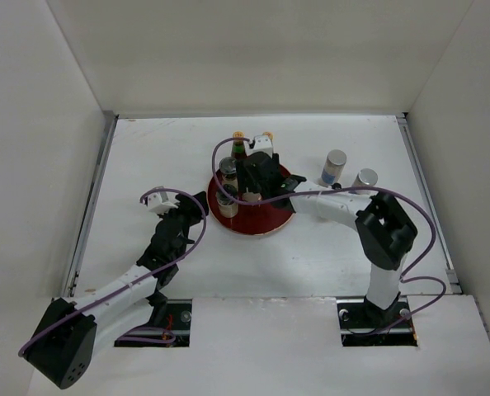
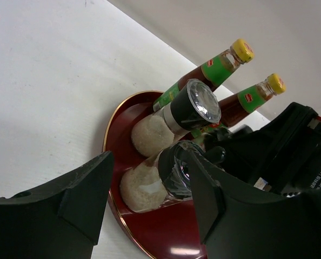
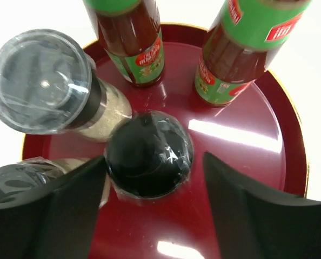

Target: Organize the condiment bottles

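Observation:
The red tray (image 3: 258, 156) holds two red bottles (image 3: 133, 38) (image 3: 241, 48) with green necks and three jars. My right gripper (image 3: 154, 162) is open, low over the tray, with a black-lidded jar (image 3: 148, 154) standing between its fingers. The left finger is close to it and the right finger is apart. A clear-topped jar (image 3: 41, 81) and another jar (image 3: 20, 178) stand to its left. My left gripper (image 2: 149, 162) is open at the tray's left edge (image 2: 109, 135), facing the two pale-filled jars (image 2: 176, 116) (image 2: 149, 183). Two silver-topped shakers (image 1: 335, 167) (image 1: 365, 179) stand on the table.
The tray (image 1: 266, 219) sits mid-table with both grippers (image 1: 200, 205) (image 1: 253, 191) crowded at it. The right arm (image 1: 344, 206) reaches in from the right, just in front of the shakers. White walls enclose the table on three sides.

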Available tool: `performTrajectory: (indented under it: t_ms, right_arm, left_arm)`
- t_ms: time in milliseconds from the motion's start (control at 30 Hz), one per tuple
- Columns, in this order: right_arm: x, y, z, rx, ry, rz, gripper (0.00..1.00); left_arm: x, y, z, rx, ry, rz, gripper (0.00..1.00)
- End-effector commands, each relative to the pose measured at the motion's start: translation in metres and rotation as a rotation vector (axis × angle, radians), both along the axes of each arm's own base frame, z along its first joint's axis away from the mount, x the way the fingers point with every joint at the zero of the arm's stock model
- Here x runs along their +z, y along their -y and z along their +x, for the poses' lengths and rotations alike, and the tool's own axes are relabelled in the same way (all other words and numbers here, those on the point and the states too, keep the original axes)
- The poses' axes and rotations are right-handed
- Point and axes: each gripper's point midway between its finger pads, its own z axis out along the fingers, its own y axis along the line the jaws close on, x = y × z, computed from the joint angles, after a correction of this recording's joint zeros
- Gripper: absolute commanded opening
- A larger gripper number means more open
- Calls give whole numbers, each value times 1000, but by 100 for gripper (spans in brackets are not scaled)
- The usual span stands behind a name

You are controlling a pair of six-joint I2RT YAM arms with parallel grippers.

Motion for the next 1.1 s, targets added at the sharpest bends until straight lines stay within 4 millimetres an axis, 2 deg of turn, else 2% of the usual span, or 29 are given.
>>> performTrajectory:
  t_ms: [0,100,167,267,400,533,633,733,967,1067]
  right_arm:
    - [74,-18,18,-3,156,148,84]
    - [100,-4,12,-12,185,164,89]
    - [119,16,8,-35,210,180,89]
    - [133,72,12,-128,243,177,89]
    - [129,161,25,-308,238,121,90]
    - [120,214,34,-413,213,61,96]
    - [112,235,42,-454,189,11,100]
    - [99,250,52,-486,149,-21,100]
    - [61,255,61,-504,48,-66,100]
    - [53,256,66,-511,39,-66,97]
  left_arm:
    - [10,0,-1,-6,45,-35,55]
    - [10,-1,0,-2,43,-36,55]
    - [11,-2,0,0,46,-38,55]
    - [10,-3,0,3,46,-37,55]
    - [8,-3,0,5,39,-35,55]
    - [8,-2,1,3,37,-32,56]
    - [7,-2,1,5,36,-28,56]
    - [7,-2,2,5,34,-26,56]
    - [4,-2,3,5,25,-22,56]
    - [3,-1,3,5,22,-22,56]
